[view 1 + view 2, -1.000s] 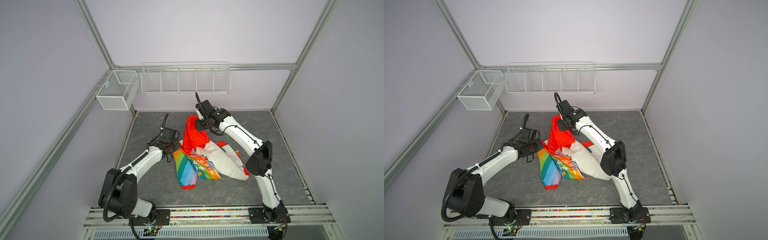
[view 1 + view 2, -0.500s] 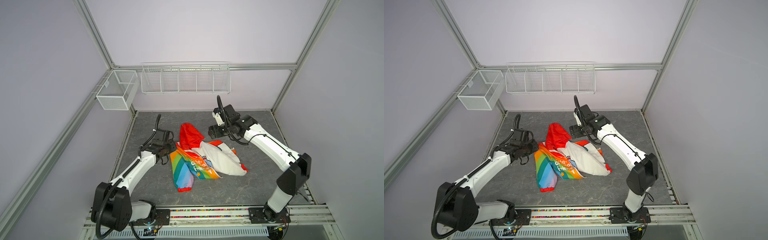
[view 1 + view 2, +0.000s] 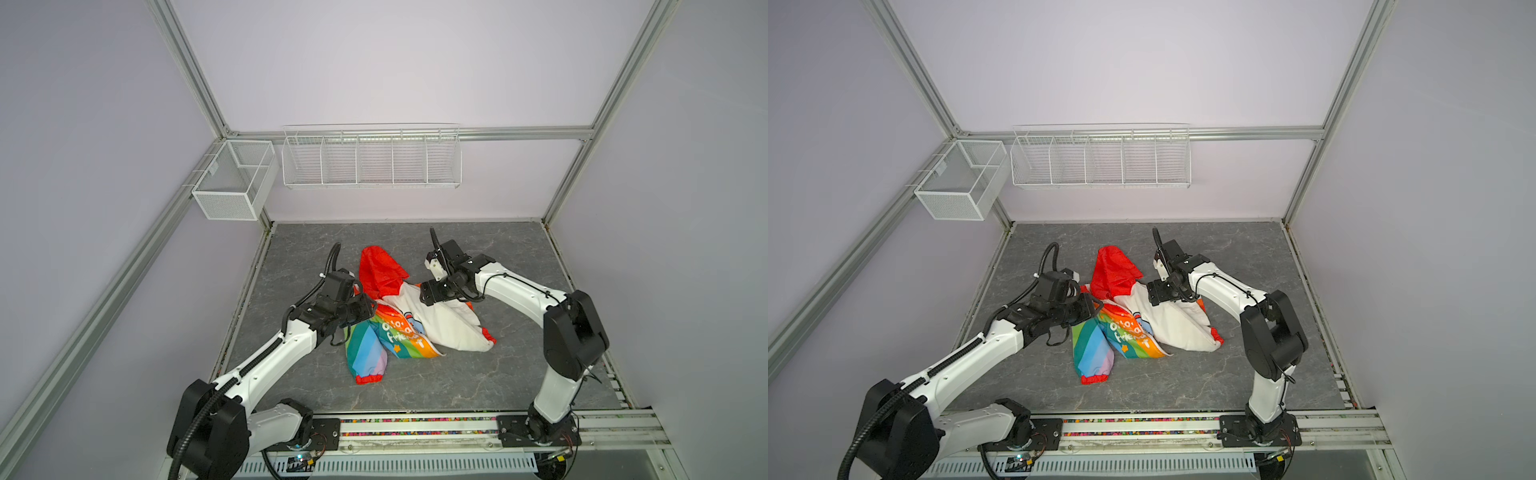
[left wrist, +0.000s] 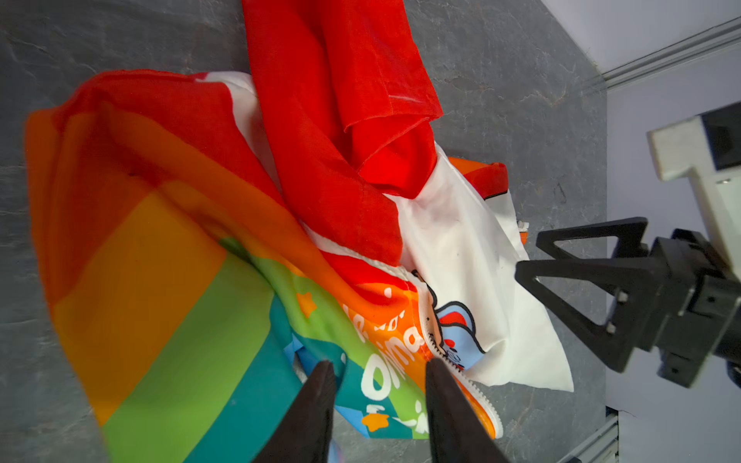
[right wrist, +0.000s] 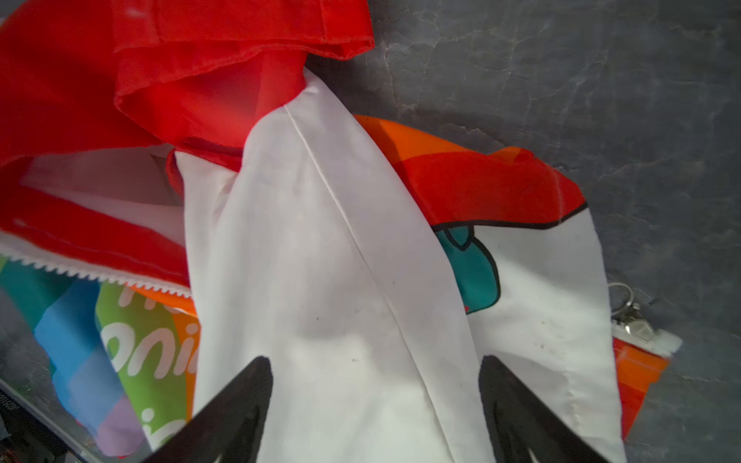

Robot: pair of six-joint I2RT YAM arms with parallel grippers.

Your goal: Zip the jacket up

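Jacket (image 3: pixel 415 332) lies crumpled and unzipped in the middle of the table (image 3: pixel 511 257), with its red hood (image 3: pixel 380 270) toward the back wall and its white sleeve lying on top. My left pincer (image 4: pixel 377 364) hangs over the rainbow front beside the zipper (image 4: pixel 475 387), tips apart and holding nothing. My right pincer (image 5: pixel 375 360) stands wide apart over the white sleeve, also empty.

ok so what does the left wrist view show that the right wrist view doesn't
Left wrist only: the left gripper, fingers apart over the lettering, and the right gripper from the side, open near the jacket. Right wrist only: the metal zipper pull, clear at the orange hem. Both: red hood, white sleeve, zipper teeth.
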